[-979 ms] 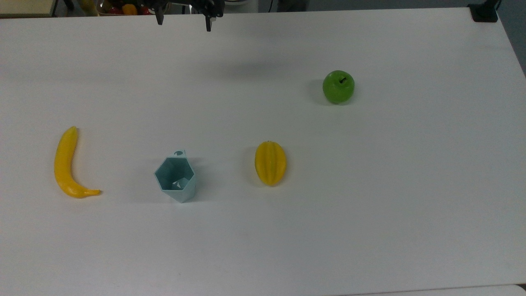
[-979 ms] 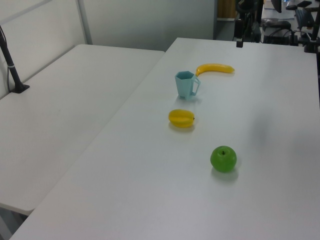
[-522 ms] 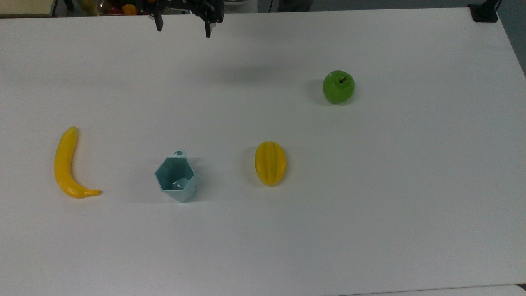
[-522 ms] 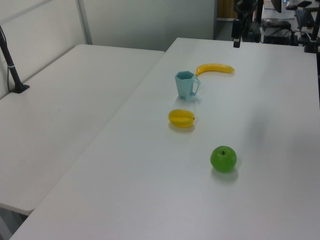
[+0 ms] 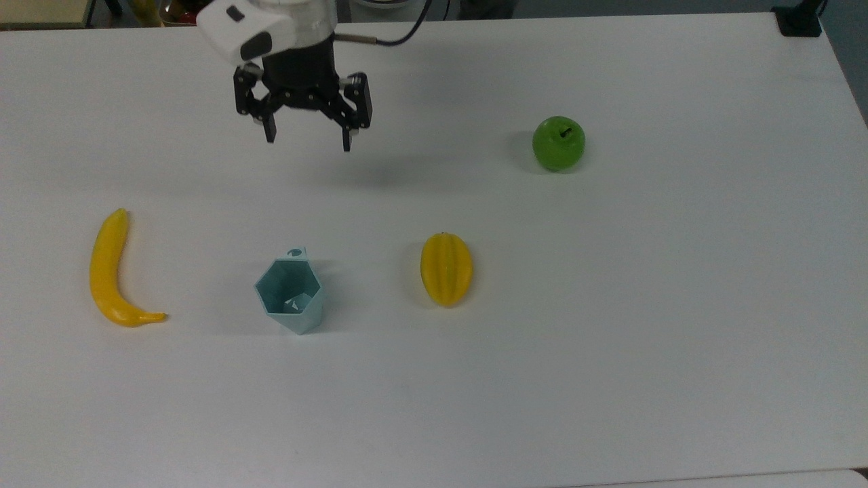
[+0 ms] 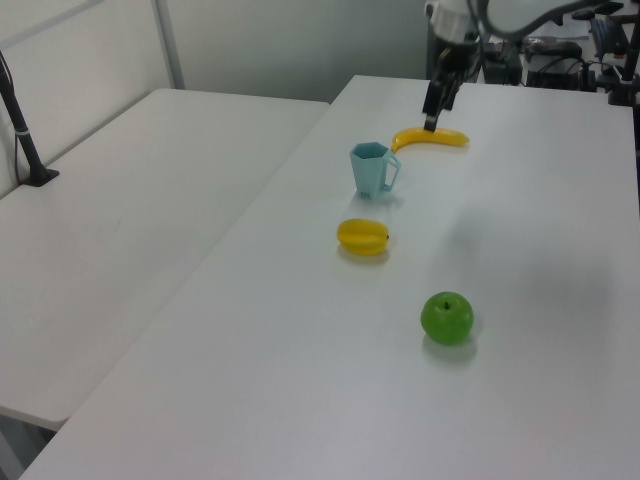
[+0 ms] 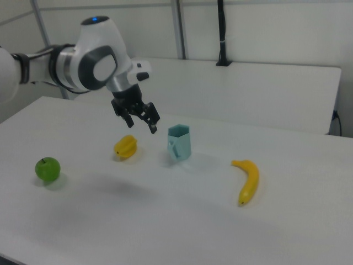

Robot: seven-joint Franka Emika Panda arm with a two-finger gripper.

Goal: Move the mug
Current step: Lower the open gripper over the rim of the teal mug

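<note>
We see the gripper (image 5: 308, 144) hanging in the air above the white table (image 5: 610, 325), its two dark fingers (image 5: 270, 130) spread wide and pointing down, with nothing between them. In the right view the gripper (image 7: 142, 125) sits at the end of the white arm (image 7: 91, 61), raised above the tabletop and apart from every object. In the left view the gripper (image 6: 431, 122) appears high over the far part of the table.

Below it in the top view, well apart, stands the mug (image 5: 290, 295), pale teal with faceted walls, upright and open at the top, its small holed tab handle turned toward the gripper's side. In the left view the mug (image 6: 372, 169) stands well in from the table's edge; in the right view the mug (image 7: 179, 142) stands upright with its handle facing us.

On the top view's right of the mug lies a yellow starfruit (image 5: 445, 269), and on the top view's left a banana (image 5: 110, 270). A green apple (image 5: 558, 142) sits well apart, toward the top view's upper right.
</note>
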